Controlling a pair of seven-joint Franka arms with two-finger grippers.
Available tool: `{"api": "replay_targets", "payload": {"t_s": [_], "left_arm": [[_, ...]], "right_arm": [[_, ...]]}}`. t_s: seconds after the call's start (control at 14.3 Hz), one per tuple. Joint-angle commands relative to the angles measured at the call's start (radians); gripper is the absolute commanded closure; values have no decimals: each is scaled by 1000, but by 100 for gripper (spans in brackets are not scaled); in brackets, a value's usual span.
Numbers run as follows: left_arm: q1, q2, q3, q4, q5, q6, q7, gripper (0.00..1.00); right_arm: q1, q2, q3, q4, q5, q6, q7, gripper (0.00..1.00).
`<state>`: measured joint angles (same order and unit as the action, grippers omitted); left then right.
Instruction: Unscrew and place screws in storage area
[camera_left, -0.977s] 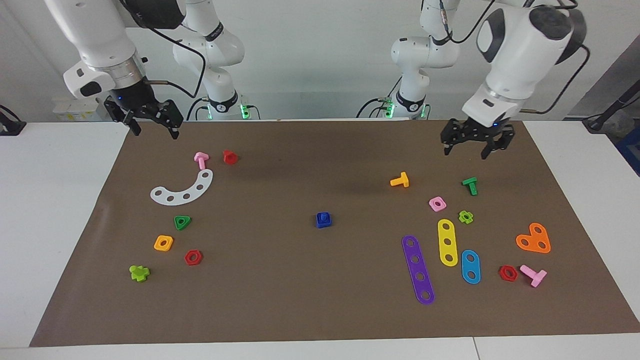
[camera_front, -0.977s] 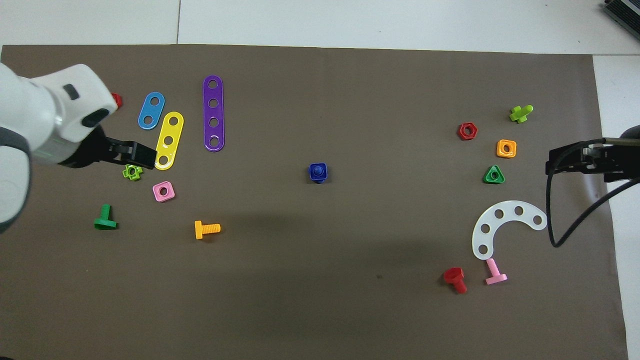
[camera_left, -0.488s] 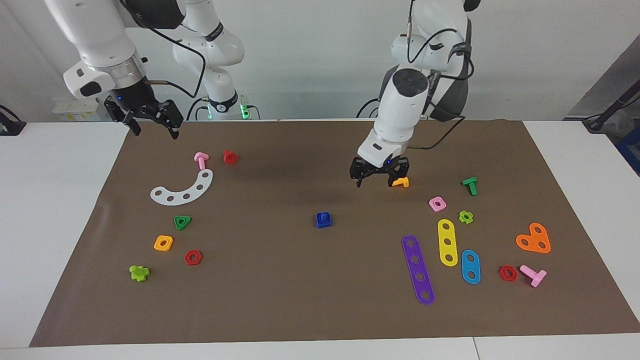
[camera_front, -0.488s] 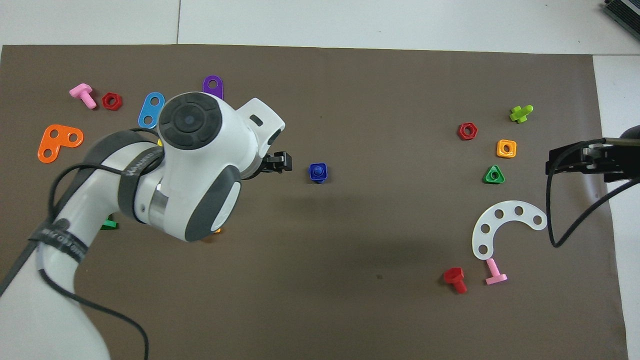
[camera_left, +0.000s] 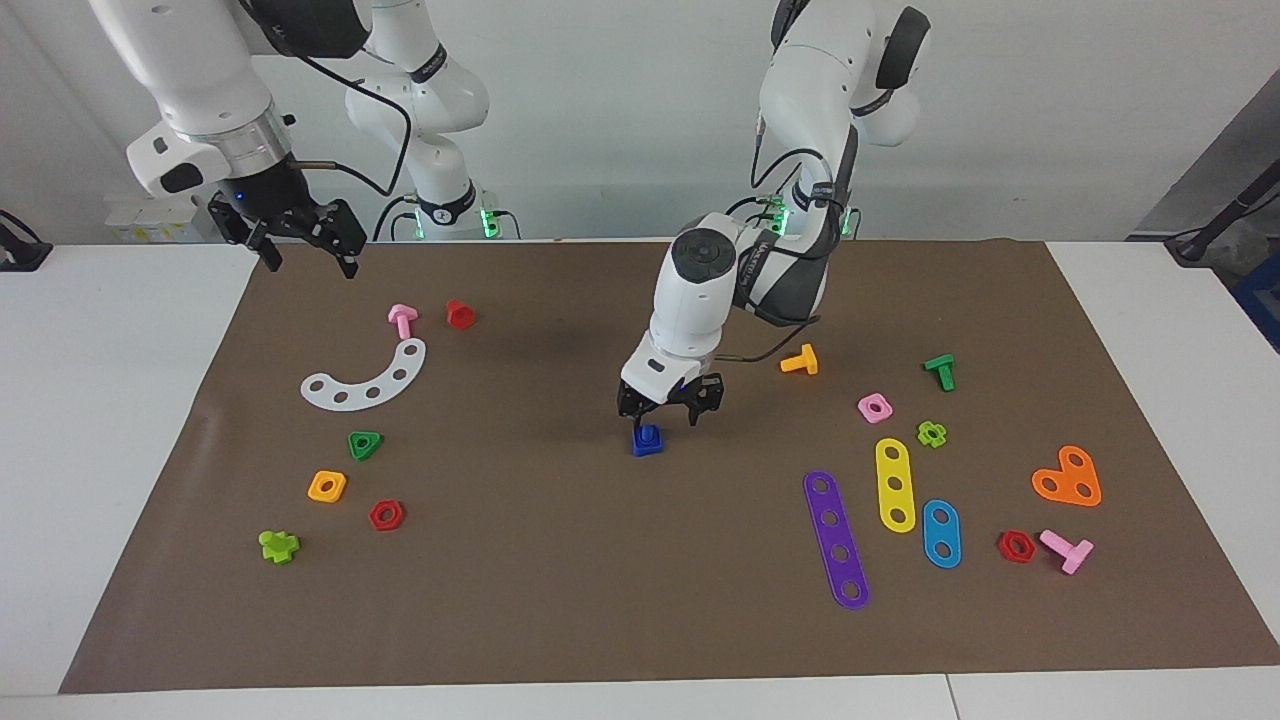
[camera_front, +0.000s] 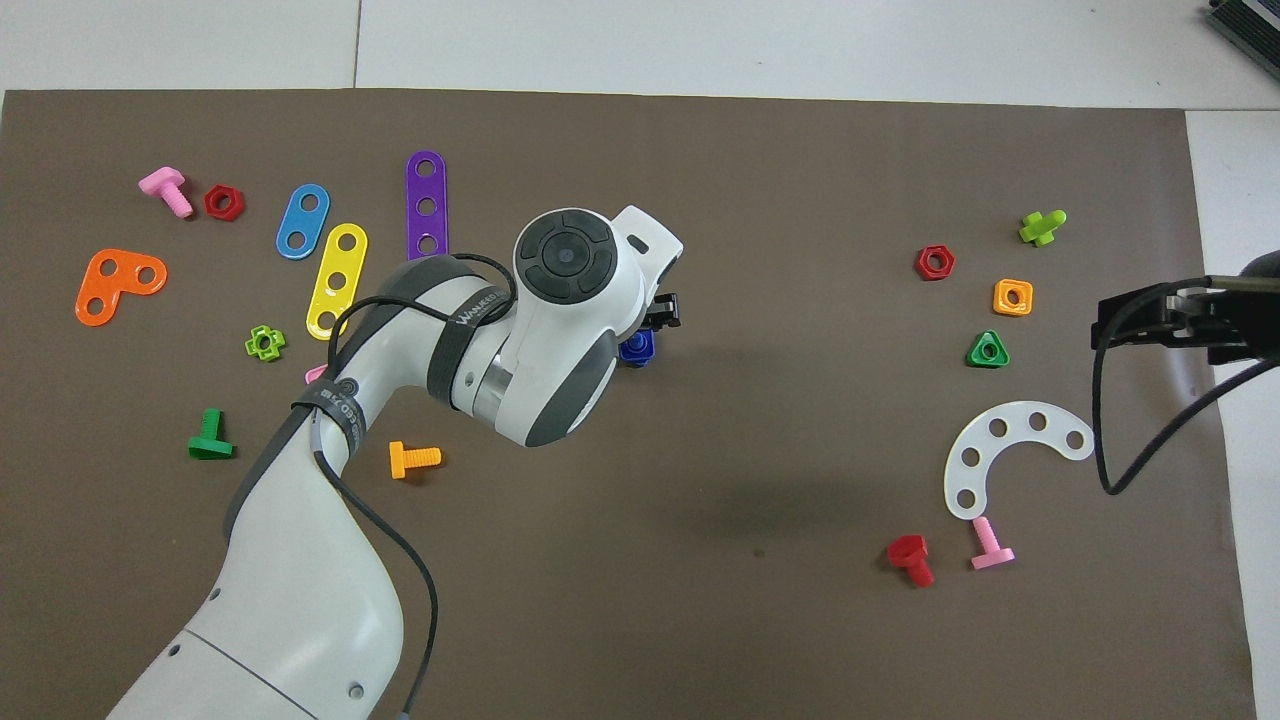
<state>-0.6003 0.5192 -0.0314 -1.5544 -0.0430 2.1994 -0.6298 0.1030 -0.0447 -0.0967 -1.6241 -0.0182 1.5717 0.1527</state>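
Dark-blue screws, one bolt-and-nut assembly, stem upward, axis vertical, left pincer open just above, right pincer open, waiting.

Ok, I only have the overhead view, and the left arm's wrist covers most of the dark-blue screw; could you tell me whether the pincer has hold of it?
Observer: Not yet. In the facing view the left pincer hangs just above the dark-blue screw, with its fingers apart and not closed on it.
Operator: Thank you. Is the screw in one piece?
Observer: Yes, it stands on the brown mat as one assembled piece, with a stub pointing up.
Operator: And where is the right pincer, please?
Observer: The right pincer is open and raised over the mat's edge at the right arm's end, waiting.
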Motion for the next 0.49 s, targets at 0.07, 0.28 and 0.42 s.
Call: {"api": "replay_targets", "payload": {"t_s": [0.07, 0.28, 0.42], "left_arm": [[-13, 22, 16, 2, -8, 45, -4, 10], [-38, 68, 18, 1, 0, 60, -4, 12], [-39, 74, 16, 1, 0, 71, -2, 13]], "right_arm": [[-6, -20, 3, -16, 17, -4, -28, 0], [-5, -20, 2, -16, 15, -4, -28, 0], [-5, -20, 3, -16, 17, -4, -27, 0]]}}
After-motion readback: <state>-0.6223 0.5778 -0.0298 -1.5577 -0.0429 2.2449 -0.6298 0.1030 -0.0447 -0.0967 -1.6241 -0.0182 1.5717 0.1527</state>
